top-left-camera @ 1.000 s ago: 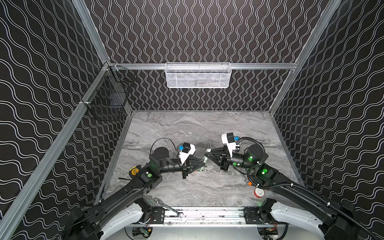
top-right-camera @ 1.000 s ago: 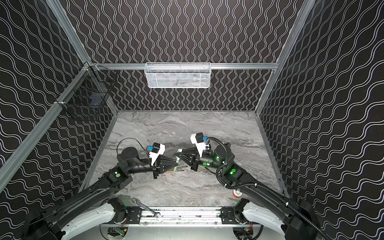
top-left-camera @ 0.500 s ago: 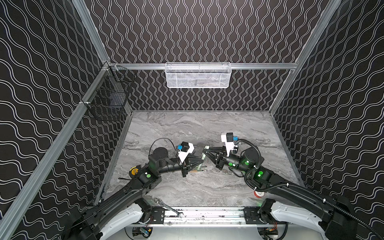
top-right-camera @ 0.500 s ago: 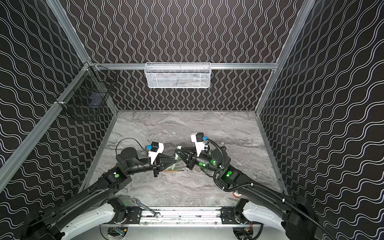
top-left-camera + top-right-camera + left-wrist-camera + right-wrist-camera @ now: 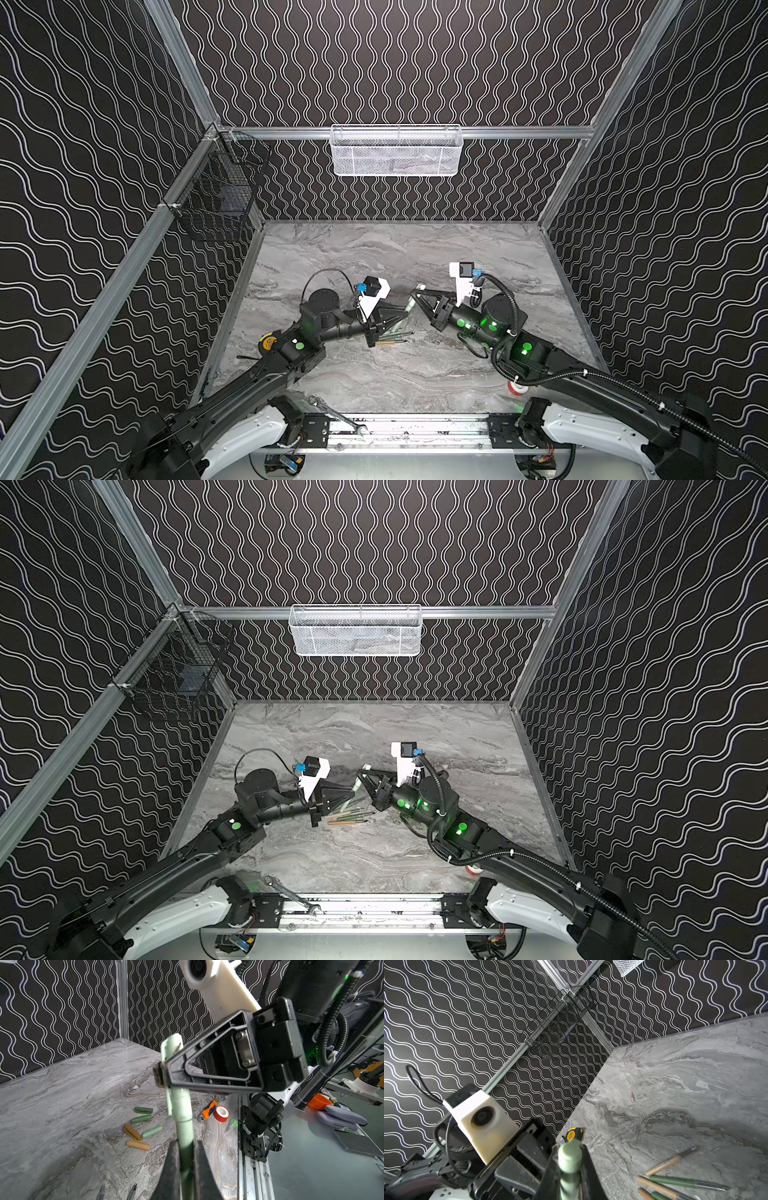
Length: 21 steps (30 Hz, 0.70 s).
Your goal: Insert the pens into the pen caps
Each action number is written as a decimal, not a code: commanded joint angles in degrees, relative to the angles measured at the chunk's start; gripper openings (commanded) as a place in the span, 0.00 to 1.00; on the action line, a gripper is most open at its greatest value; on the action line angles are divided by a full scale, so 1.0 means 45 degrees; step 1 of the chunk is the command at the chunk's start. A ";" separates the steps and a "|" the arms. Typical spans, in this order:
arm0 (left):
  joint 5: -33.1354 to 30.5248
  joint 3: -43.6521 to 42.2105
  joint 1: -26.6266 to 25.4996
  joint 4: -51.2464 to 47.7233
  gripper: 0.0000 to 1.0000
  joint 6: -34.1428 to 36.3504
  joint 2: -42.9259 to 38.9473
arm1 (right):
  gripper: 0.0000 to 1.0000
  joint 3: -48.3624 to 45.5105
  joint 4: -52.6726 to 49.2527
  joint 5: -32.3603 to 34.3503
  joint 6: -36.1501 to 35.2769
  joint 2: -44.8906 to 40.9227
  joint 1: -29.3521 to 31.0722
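A pale green pen is pinched by its barrel in the closed jaws of the left gripper. The pale green cap over its tip end is clamped in the right gripper. Pen and cap are held in one line, lifted off the marble table, at the lower middle of both top views, so that a push along the shared axis can seat them. The cap's rim is seen well down the barrel, so the joint is judged made or nearly made.

Just below it in a top view, the loose pens lie bunched on the table under the left gripper, and would be struck if the pair were lowered straight down. Five loose caps are shown by the left wrist view, close to an orange-handled tool and a red tape roll. In the top views the caps are not seen, presumably being covered by the right arm. A wrench at the bottom edge and a tape measure at lower left lie clear of the work.
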 commanded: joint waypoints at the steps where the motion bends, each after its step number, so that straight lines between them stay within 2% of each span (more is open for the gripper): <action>1: 0.0620 0.0461 0.0022 0.1381 0.39 0.0749 -0.0146 | 0.00 0.0140 -0.1947 -0.0188 0.0502 0.0292 -0.0317; 3: 0.0526 0.0658 0.0025 0.0528 0.63 0.0868 -0.0281 | 0.00 0.0302 -0.1978 -0.0666 0.0397 0.0524 -0.0891; 5: 0.0364 0.0771 0.0010 -0.0229 0.97 0.1064 -0.0490 | 0.00 0.0313 -0.1750 -0.1309 0.0286 0.0560 -0.1513; 9: 0.0023 0.0713 0.0012 -0.1095 0.99 0.1252 -0.0752 | 0.00 0.0665 -0.1751 -0.2980 -0.0603 0.0607 -0.2469; 13: 0.0072 0.0949 -0.0054 -0.1616 0.99 0.1301 -0.0135 | 0.00 0.1021 -0.1392 -0.5248 -0.2019 0.0466 -0.2700; 20: 0.1931 0.1628 -0.0215 -0.1777 0.98 0.1230 0.1178 | 0.00 0.0814 -0.0326 -0.7270 -0.3268 -0.0244 -0.2676; 21: 0.2145 0.1616 -0.0201 -0.1690 0.96 0.1222 0.1258 | 0.00 0.0744 -0.0190 -0.7396 -0.3362 -0.0343 -0.2670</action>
